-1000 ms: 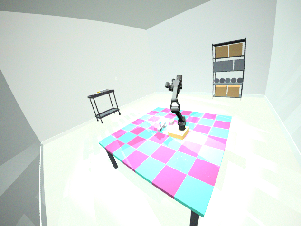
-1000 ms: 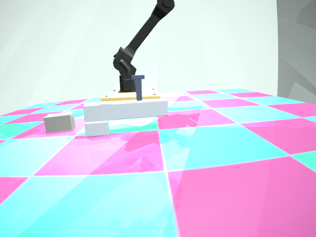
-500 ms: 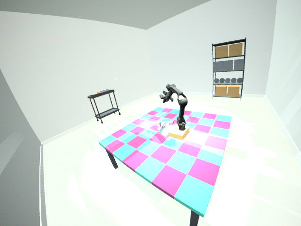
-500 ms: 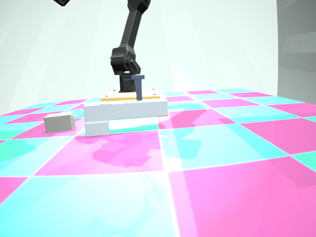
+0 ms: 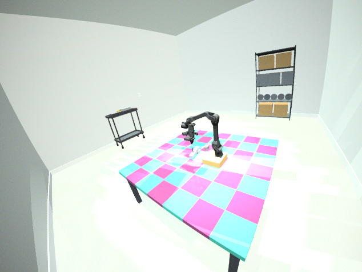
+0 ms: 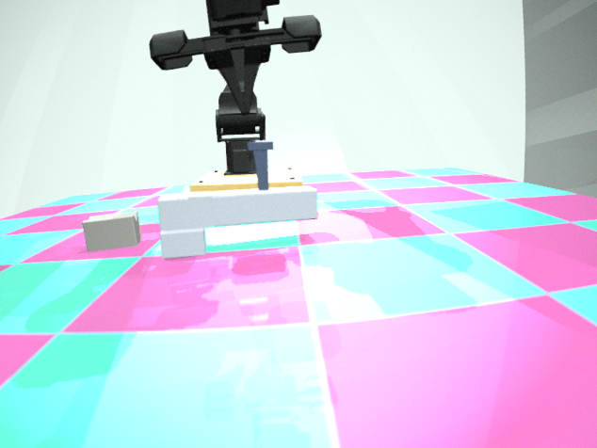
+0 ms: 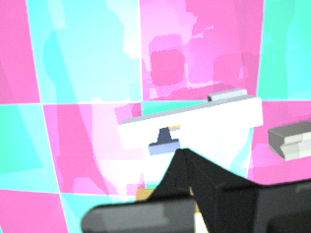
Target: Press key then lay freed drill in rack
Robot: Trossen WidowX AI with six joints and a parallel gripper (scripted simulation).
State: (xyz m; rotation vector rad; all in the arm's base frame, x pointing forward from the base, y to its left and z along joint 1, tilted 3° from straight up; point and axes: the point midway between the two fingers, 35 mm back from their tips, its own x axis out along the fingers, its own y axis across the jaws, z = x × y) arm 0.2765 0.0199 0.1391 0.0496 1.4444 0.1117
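From where I stand, I can make out no lettering, brand, number or sign on anything here, neither close by on the table (image 5: 199, 187) (image 6: 433, 366) (image 7: 89, 48) nor over on the tall shelf unit (image 5: 294, 66) by the far wall
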